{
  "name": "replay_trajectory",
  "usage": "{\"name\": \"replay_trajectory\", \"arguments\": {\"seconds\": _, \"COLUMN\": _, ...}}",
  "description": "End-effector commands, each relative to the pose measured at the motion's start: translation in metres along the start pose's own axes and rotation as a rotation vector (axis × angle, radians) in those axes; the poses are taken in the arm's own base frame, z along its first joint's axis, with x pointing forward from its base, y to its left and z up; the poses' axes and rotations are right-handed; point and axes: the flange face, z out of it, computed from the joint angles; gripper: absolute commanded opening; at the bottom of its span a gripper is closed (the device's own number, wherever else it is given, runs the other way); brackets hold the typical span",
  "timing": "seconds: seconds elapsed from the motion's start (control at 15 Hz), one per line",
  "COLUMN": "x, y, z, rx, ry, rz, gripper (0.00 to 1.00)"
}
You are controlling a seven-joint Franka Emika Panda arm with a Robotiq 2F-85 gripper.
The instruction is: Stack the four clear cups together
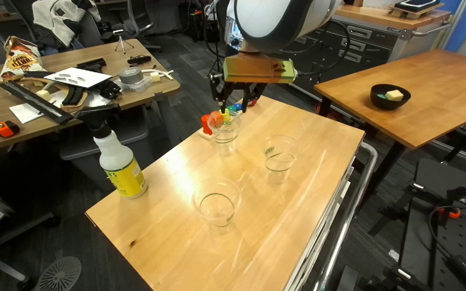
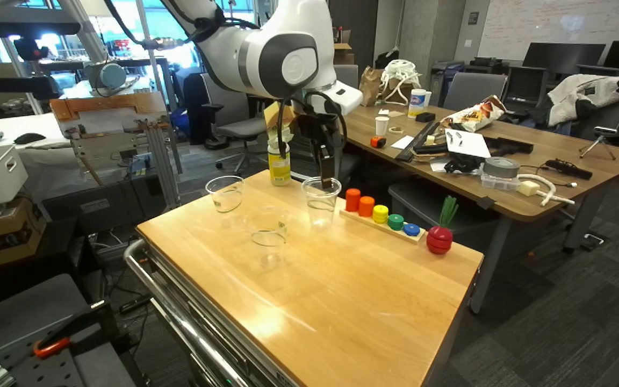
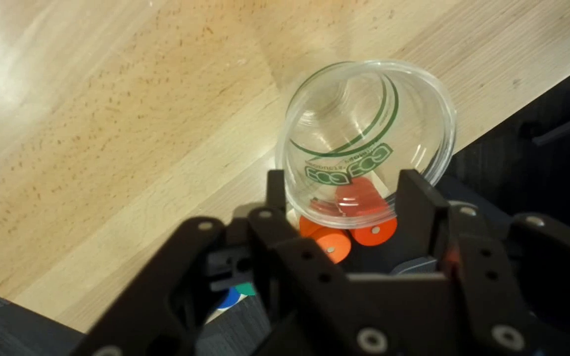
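Observation:
Three clear cups stand upright and apart on the wooden table in both exterior views. One cup (image 1: 225,139) stands beside the coloured blocks; it also shows in an exterior view (image 2: 321,208) and in the wrist view (image 3: 359,123). It has two green logos and doubled green rings, so it may be two nested cups. Another cup (image 1: 280,159) (image 2: 268,239) stands near the metal rail side, and another (image 1: 217,204) (image 2: 227,198) stands farther from the blocks. No separate fourth cup shows. My gripper (image 1: 233,108) (image 3: 343,190) is open above the block-side cup, fingertips spread near its rim; contact cannot be told.
A peg board with red, orange, yellow, green and blue blocks (image 2: 380,215) stands close behind the cup under my gripper. A red radish-shaped toy (image 2: 439,240) is at its end. A spray bottle (image 1: 124,171) stands at the table's edge. A metal rail (image 1: 354,218) runs along the opposite side.

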Motion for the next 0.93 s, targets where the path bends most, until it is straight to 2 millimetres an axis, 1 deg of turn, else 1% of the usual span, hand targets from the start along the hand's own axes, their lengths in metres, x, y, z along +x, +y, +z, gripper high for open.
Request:
{"name": "replay_trajectory", "arguments": {"seconds": 0.0, "x": -0.002, "y": -0.002, "z": -0.018, "rx": 0.019, "ry": 0.017, "rz": -0.023, "gripper": 0.89}}
{"name": "replay_trajectory", "arguments": {"seconds": 0.07, "x": -0.003, "y": -0.002, "z": -0.020, "rx": -0.003, "ry": 0.007, "rz": -0.033, "gripper": 0.98}}
{"name": "replay_trajectory", "arguments": {"seconds": 0.13, "x": -0.004, "y": 0.000, "z": -0.024, "rx": -0.032, "ry": 0.001, "rz": -0.048, "gripper": 1.00}}
{"name": "replay_trajectory", "arguments": {"seconds": 0.33, "x": -0.003, "y": 0.000, "z": -0.040, "rx": -0.080, "ry": 0.016, "rz": -0.066, "gripper": 1.00}}
{"name": "replay_trajectory", "arguments": {"seconds": 0.47, "x": -0.001, "y": 0.000, "z": -0.047, "rx": -0.098, "ry": 0.001, "rz": -0.083, "gripper": 1.00}}
{"name": "replay_trajectory", "arguments": {"seconds": 0.67, "x": -0.002, "y": 0.000, "z": -0.050, "rx": -0.127, "ry": -0.056, "rz": -0.087, "gripper": 1.00}}
{"name": "replay_trajectory", "arguments": {"seconds": 0.87, "x": -0.002, "y": 0.000, "z": -0.044, "rx": -0.163, "ry": -0.099, "rz": -0.076, "gripper": 1.00}}
